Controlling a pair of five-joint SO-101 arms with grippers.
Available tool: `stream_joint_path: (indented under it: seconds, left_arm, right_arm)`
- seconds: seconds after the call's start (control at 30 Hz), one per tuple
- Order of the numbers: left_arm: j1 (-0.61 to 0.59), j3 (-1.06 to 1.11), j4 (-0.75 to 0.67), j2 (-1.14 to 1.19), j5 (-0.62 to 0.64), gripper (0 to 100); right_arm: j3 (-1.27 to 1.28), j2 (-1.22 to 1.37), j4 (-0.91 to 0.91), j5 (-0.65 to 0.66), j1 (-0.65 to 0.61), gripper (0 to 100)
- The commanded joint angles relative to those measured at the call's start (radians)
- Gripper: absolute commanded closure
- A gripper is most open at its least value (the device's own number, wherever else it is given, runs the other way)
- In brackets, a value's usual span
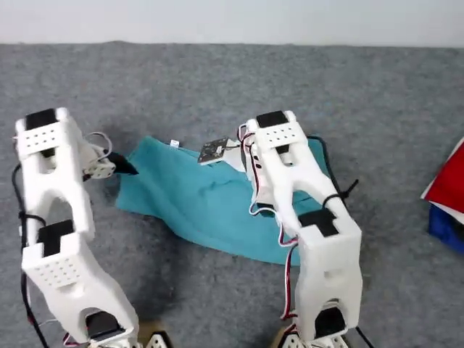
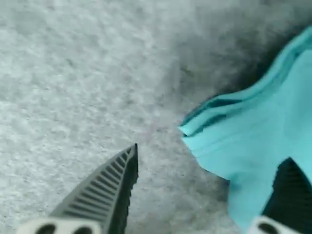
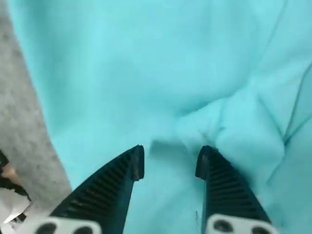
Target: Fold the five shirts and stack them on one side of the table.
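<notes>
A teal shirt lies spread and rumpled on the grey table, between the two arms. My left gripper is open at the shirt's left corner, one finger over bare table and the other over the cloth. In the high view the left gripper sits right at that corner. My right gripper hovers low over the middle of the teal shirt, open by a narrow gap, with a small pucker of cloth just ahead of its fingertips. The right arm covers part of the shirt.
Folded red cloth on blue cloth lies at the table's right edge. The grey felt table reaches back to a white wall. Bare surface lies behind and to the right of the teal shirt.
</notes>
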Motion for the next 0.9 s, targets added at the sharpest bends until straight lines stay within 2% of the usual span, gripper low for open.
stream_joint_path:
  seconds: [0.0, 0.1, 0.27, 0.67, 0.8, 0.87]
  left_arm:
    - [-0.015, -0.027, 0.034, -0.061, -0.021, 59]
    - [-0.021, -0.027, 0.034, -0.061, -0.021, 59]
    - [-0.040, -0.027, 0.034, -0.061, -0.021, 59]
    - [-0.006, -0.027, 0.034, -0.061, -0.020, 59]
    - [-0.006, -0.027, 0.034, -0.061, -0.020, 59]
    - [-0.006, -0.027, 0.034, -0.061, -0.020, 59]
  right_arm:
    - [-0.084, 0.028, -0.001, -0.008, 0.013, 81.5]
    - [-0.129, 0.062, -0.010, -0.008, 0.013, 82.4]
    - [-0.206, 0.099, -0.013, -0.011, 0.013, 99.4]
    - [-0.328, 0.108, -0.008, -0.005, 0.070, 98.7]
    - [-0.330, 0.110, 0.114, -0.006, 0.041, 97.6]
    - [-0.325, 0.097, 0.151, -0.029, 0.019, 92.7]
